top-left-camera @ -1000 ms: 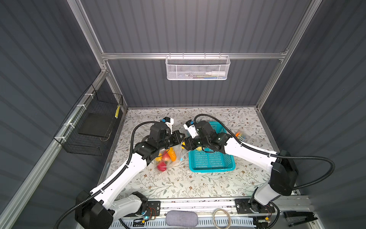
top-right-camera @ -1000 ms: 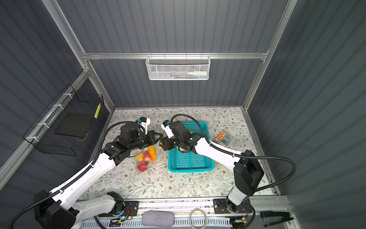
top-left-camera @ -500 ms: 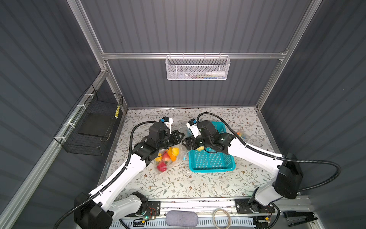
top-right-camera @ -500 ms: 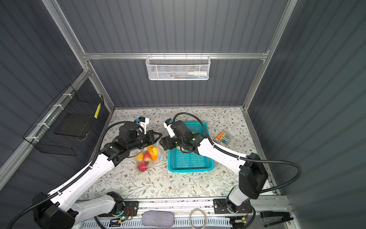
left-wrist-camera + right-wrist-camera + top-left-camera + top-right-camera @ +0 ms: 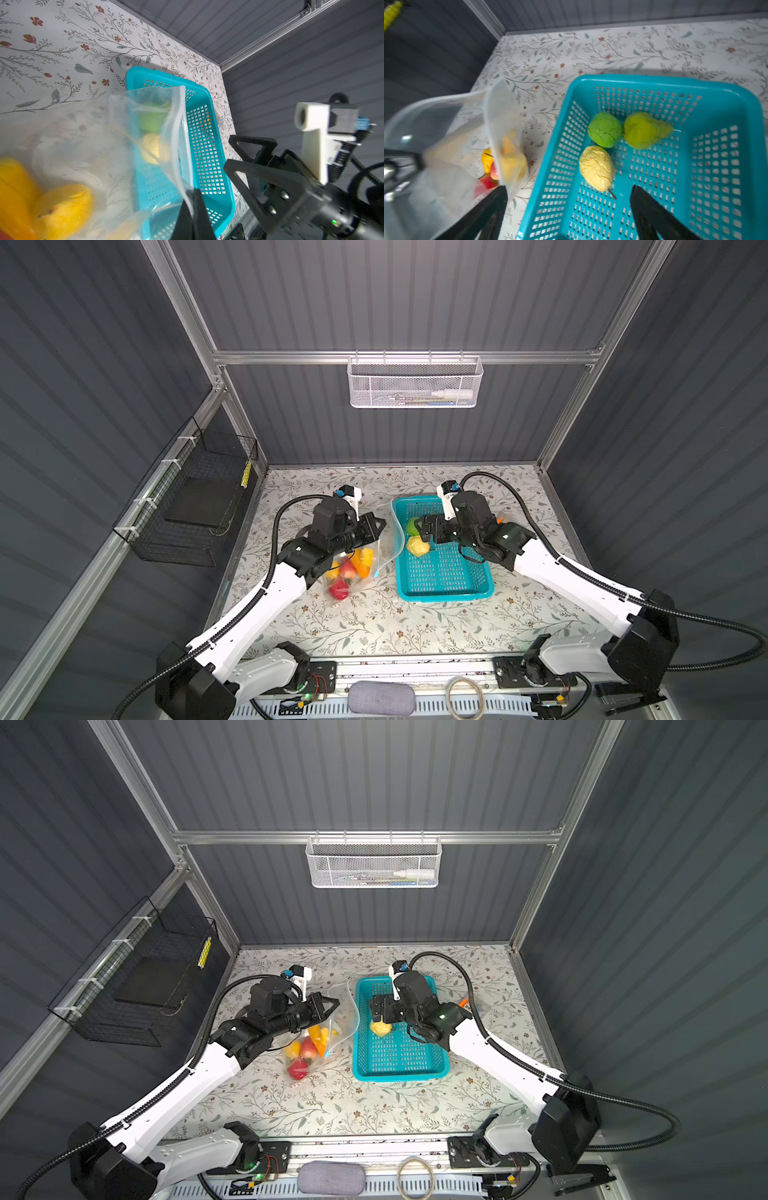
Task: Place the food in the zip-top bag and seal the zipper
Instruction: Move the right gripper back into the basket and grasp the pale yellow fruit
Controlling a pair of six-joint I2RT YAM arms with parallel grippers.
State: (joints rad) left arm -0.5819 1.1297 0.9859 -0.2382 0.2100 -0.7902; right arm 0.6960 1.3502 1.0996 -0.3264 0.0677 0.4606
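The left end effector [image 5: 380, 525] is clamped on the bag [image 5: 386, 543] rim beside the basket [image 5: 444, 595]. The right end effector [image 5: 422, 529], jaws apart, hovers over food [image 5: 597, 167] in the basket.

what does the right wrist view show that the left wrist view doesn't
Right wrist only: a yellow tag by the dark side wall. Left wrist only: the right arm's white camera mount. Both: the teal basket holding a green food and a pale yellow food, the clear bag, and the open right pincer.
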